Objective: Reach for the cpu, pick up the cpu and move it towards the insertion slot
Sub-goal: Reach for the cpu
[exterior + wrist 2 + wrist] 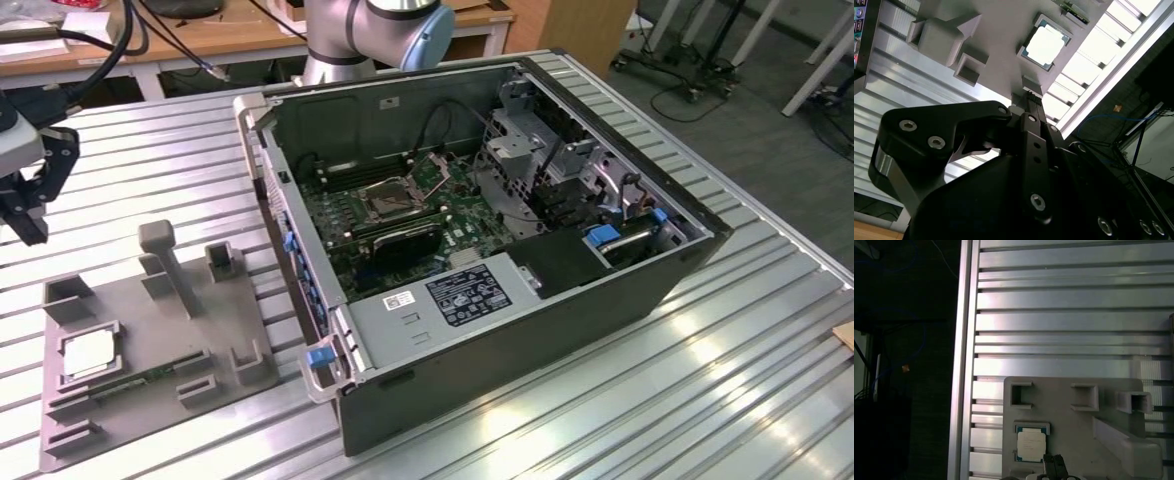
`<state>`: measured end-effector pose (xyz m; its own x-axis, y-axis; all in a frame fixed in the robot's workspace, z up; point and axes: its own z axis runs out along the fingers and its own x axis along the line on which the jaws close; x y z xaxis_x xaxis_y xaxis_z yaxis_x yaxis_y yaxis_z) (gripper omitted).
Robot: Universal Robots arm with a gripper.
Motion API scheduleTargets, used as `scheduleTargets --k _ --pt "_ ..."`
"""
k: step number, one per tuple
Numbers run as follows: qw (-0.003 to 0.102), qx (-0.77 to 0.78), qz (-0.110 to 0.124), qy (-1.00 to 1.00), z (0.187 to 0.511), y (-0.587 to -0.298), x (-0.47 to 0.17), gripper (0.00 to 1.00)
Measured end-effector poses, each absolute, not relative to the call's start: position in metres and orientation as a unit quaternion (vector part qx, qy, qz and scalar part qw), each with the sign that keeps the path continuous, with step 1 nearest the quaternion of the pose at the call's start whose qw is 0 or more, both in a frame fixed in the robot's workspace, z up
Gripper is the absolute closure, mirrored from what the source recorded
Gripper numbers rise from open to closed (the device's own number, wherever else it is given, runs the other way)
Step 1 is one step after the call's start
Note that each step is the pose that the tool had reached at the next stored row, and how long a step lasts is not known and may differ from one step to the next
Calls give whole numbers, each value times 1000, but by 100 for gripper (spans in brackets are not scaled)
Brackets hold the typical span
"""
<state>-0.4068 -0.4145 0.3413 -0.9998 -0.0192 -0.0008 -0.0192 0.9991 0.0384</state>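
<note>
The cpu (87,352), a small pale silver square, lies flat in a recess of the grey fixture plate (200,330) at the exterior view's lower left. Both wrist views look down on the cpu (1045,45) (1031,445) in its frame. My gripper (30,225) hangs above the slatted table at the far left, behind the plate and clear of the chip. Its fingertips (1027,96) (1054,466) are shut with nothing between them. The insertion slot (396,197), a shiny square frame with a dark centre, sits on the board inside the open computer case (534,330).
The fixture plate carries upright grey posts (167,265) and a green circuit strip (134,382) beside the chip. The case's tall wall (287,200) stands between the plate and the socket. The table edge (965,360) drops to dark floor. The arm's base (360,30) stands behind the case.
</note>
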Motion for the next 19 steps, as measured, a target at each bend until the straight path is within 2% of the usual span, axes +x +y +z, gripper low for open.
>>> scheduleTargets --k 19 --pt "0 -10 19 1000 334 -420 -409 89"
